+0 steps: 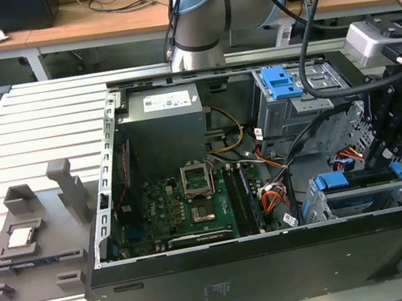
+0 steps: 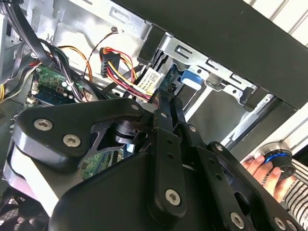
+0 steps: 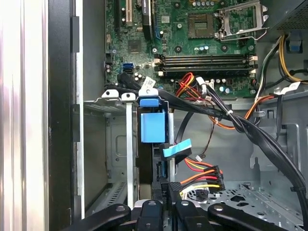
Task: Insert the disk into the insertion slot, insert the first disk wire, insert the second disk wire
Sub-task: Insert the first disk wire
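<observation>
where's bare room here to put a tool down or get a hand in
Free: bare table slats between the grey fixture and the table's far edge, on the exterior view's left of the case. Crowded: wires between the motherboard and the insertion slot, where the robot's hand is.

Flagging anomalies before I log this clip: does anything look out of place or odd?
A person's hand rests on a blue-lit knob beyond the case wall, which is odd beside a robot's workspace. Inside, nothing looks damaged or askew.
</observation>
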Tool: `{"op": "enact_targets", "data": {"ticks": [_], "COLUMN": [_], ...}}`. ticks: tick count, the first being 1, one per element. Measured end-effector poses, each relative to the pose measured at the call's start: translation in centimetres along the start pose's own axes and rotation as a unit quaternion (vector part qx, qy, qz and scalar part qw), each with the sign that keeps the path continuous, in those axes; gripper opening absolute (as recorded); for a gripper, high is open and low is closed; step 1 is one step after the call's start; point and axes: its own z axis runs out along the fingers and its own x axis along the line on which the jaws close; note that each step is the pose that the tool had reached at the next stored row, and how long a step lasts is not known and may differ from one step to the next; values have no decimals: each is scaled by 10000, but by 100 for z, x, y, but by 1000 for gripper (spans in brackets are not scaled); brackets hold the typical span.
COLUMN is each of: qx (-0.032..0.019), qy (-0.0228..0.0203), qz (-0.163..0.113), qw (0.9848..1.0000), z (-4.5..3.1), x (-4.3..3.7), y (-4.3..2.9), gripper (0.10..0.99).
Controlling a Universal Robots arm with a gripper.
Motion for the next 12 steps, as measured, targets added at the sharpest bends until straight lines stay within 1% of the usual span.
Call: {"op": "enact_targets", "data": {"ticks": [12], "qx": [2], "qy": [2], "qz": [-45], "qw": [10000], "z": [22], "x": [5], "y": [-23], "gripper": [169]}}
